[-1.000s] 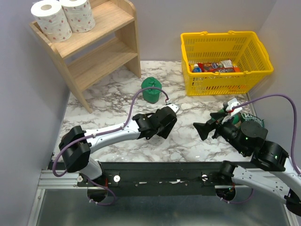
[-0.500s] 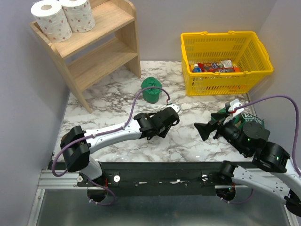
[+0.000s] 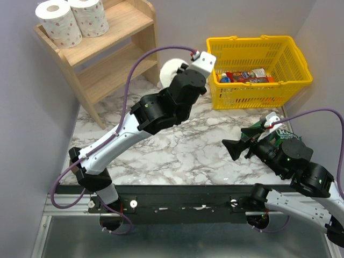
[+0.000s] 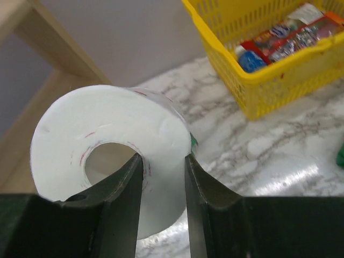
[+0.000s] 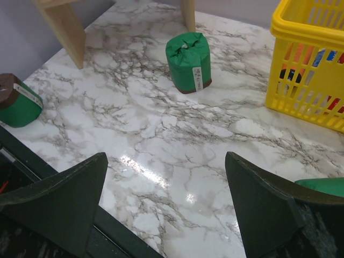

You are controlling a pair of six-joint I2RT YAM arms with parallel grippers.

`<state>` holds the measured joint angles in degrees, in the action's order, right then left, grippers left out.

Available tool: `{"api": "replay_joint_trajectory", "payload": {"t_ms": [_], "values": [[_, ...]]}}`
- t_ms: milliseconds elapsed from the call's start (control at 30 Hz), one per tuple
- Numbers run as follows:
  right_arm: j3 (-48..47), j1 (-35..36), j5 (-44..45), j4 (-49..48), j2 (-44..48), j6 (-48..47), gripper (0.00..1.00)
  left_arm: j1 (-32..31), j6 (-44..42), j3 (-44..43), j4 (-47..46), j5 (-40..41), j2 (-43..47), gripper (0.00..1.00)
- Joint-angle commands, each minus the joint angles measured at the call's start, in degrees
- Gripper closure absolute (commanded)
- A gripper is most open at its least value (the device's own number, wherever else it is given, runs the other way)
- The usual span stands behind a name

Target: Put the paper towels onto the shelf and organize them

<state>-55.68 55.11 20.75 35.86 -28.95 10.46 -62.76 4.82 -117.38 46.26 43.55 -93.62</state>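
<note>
Left gripper (image 4: pixel 161 161) clamped on wall of white roll (image 4: pixel 80 123), one finger inside core; soft paper may crush and slip before reaching far-left shelf (image 3: pixel 115 54). Right gripper (image 5: pixel 165 157) gapes, idle

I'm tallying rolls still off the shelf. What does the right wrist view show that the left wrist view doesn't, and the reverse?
Only the right wrist view: a green roll standing on the marble table, a second green roll near that view's left edge, and the open, empty right end effector. Only the left wrist view: the white roll gripped by the left end effector, one finger in its core, one outside; of green it shows only slivers. Both: the yellow basket, the marble, and wood of the shelf.
</note>
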Motion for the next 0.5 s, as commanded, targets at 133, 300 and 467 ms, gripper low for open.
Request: {"api": "replay_joint_trajectory", "payload": {"t_ms": [133,300,467], "values": [[1.8,0.08,-8.45,-4.66,-1.46,2.8,0.02,5.26,-36.17,-12.52,-26.81,13.5,-5.08,0.63],[2.86,0.17,-10.38,-5.79,-2.08,4.13,0.03,12.3,-37.6,-14.54,-30.52,2.51,-5.34,0.57],[1.11,0.08,-10.91,-5.36,-2.86,3.08,0.02,16.88,-41.91,-15.5,-35.88,1.02,-7.36,0.57]]}}
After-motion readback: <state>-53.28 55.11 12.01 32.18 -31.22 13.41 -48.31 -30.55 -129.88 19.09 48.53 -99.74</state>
